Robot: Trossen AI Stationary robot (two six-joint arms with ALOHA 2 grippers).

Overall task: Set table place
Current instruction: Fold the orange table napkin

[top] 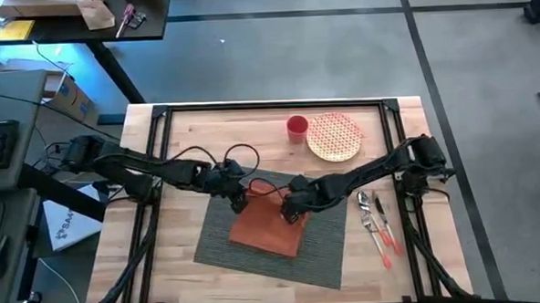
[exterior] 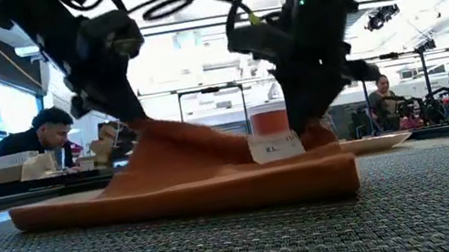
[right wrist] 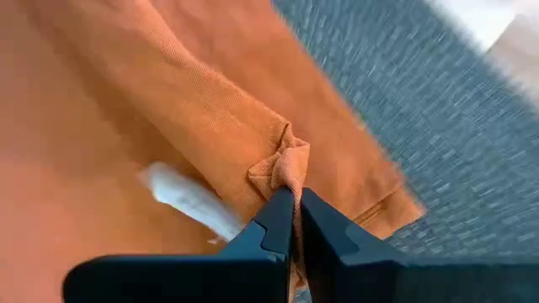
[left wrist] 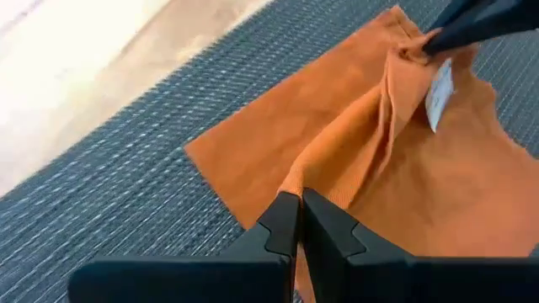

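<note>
- Two arms work over the table, a light-wood butcher-block top w/ black rail frame.
- Placemat: dark grey, ribbed, lies flat at table centre-front, turned a bit askew to the table edges; biggest item on the top.
- Left arm reaches in from the left side, right arm from the right; both meet over the mat's far half.
- Napkin: orange-red cloth, lying on the mat, partly folded; two spots are pulled up into peaks, rest sags flat onto the mat. White tag shows near the right peak.
- Plate: round, pale w/ red lattice pattern, on bare wood at far right of the mat, not on it.
- Left gripper: fingers clenched tight on a napkin fold, at the cloth's left far part, just above the mat.
- Right gripper: fingers pinched on a bunched napkin corner, cloth puckered at the tips; sits at the cloth's right far part.
- Cup: red, upright, just beside the plate's left edge.
- Cutlery: silver pieces w/ red handles, on wood right of the mat, near the right arm's base; exact pieces too small to tell.
</note>
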